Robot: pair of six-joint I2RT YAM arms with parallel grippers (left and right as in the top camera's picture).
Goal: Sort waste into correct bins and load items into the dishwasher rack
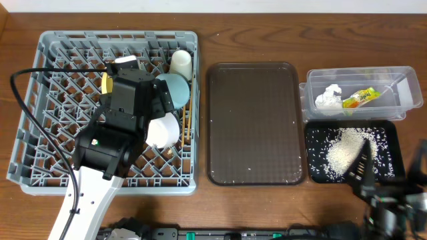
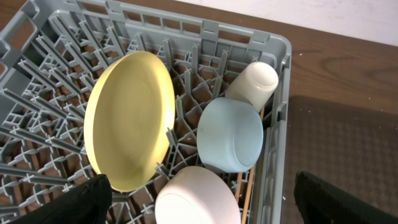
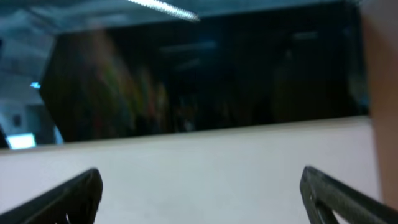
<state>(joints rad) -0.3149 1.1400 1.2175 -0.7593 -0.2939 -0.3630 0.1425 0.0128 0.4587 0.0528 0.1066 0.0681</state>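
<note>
The grey dishwasher rack (image 1: 80,37) fills the left of the table. In it stand the yellow plate (image 2: 130,118) on edge, the light blue bowl (image 2: 230,134), the white cup (image 2: 255,84), the white bowl (image 2: 196,199) and the chopsticks (image 2: 249,193) along the right wall. My left gripper (image 2: 202,208) hangs open above the white bowl, holding nothing. The clear tub (image 1: 400,80) holds the napkin (image 1: 328,98) and the wrapper (image 1: 360,98). Rice scraps (image 1: 343,150) lie in the black tray (image 1: 390,133). My right gripper (image 1: 363,163) stands open and empty by the black tray's front edge.
A large brown serving tray (image 1: 253,123) lies between the rack and the two bins. The left arm (image 1: 113,143) and its black cable (image 1: 27,100) cross over the rack. The right wrist view is blurred, showing a pale surface and dark background.
</note>
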